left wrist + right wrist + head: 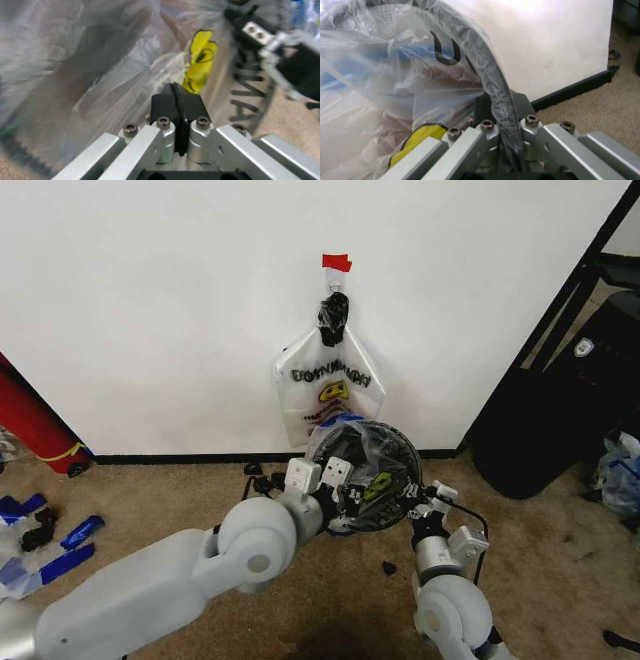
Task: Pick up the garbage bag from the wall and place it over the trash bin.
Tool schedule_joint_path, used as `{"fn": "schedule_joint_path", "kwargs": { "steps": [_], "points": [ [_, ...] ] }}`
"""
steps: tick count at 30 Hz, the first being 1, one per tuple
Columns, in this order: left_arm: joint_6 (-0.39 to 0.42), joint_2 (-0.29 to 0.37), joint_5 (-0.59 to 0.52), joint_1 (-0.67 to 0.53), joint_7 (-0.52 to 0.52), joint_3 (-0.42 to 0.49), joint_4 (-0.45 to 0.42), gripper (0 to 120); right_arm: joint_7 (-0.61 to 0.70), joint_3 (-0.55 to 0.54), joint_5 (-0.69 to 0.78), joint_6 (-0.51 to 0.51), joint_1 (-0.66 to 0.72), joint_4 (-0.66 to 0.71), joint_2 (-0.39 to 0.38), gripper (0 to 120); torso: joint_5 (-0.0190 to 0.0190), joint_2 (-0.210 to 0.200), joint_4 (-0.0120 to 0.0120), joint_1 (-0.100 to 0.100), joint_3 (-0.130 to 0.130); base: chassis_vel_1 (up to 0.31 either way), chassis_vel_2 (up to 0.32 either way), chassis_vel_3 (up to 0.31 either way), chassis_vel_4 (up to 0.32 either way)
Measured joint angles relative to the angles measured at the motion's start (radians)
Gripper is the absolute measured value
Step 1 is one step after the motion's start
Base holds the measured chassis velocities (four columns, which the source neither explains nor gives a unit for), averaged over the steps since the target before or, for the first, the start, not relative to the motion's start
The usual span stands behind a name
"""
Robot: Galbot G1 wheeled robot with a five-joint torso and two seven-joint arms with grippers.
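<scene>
- Head view: I've got the small round black trash bin [365, 475] on the carpet just in front of the plain white wall [150, 310], with the thin clear plastic garbage bag with the yellow smiley [372, 452] already draped into and across its mouth.
- A similar printed bag [328, 385] hangs flat on the wall from a small hook under a red tape piece [336, 262]; that one has no part in this.
- My left gripper [174, 98] is inside the rim, over the bin's mouth, pads pressed together on a fold of film. I judge that pushes the bag down into the bin.
- My right gripper [501, 112] straddles the bin's black rim on the near-right, jaws clamped with rim and plastic between them, so I read it as pinning the film to the edge.
- The bin's mouth tips toward me rather than straight up, and the bag's opening follows it, spread across the rim. Its smiley print lies crumpled near the front edge.
- I'd say the bag is mostly seated.
</scene>
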Motion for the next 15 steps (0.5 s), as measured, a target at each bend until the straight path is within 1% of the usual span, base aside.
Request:
{"fn": "schedule_joint_path", "kwargs": {
  "steps": [1,5,6,10,11,15],
  "points": [
    [0.000,0.000,0.000,0.000,0.000,0.000,0.000,0,0.000,0.000,0.000,0.000,0.000,0.000,0.000,0,0.0000,0.000,0.0000,0.000,0.000,0.000,0.000,0.000,0.000],
    [-0.007,-0.062,0.001,-0.014,-0.030,0.023,0.060,0,-0.001,0.000,0.000,0.001,0.001,0.001,-0.001,0,0.0000,0.000,-0.0001,0.000,0.000,0.000,0.000,0.000,0.000],
    [-0.007,-0.062,0.001,-0.014,-0.030,0.023,0.060,0,-0.001,0.000,0.000,0.001,0.001,0.001,-0.001,0,0.0000,0.000,-0.0001,0.000,0.000,0.000,0.000,0.000,0.000],
    [-0.015,-0.116,0.007,-0.039,-0.048,0.038,0.119,0,-0.002,0.001,0.004,0.001,0.003,0.002,-0.008,0,0.0000,0.000,0.0000,0.000,0.000,0.000,0.000,0.000,0.000],
    [-0.015,-0.116,0.007,-0.039,-0.048,0.038,0.119,0,-0.002,0.001,0.004,0.001,0.003,0.002,-0.008,0,0.0000,0.000,0.0000,0.000,0.000,0.000,0.000,0.000,0.000],
    [-0.021,-0.169,0.027,-0.067,-0.054,0.054,0.182,0,-0.002,-0.001,0.008,0.001,0.007,0.002,-0.011,0,0.0000,0.000,-0.0002,0.000,0.000,0.000,0.000,0.000,0.000]
  ]
}}
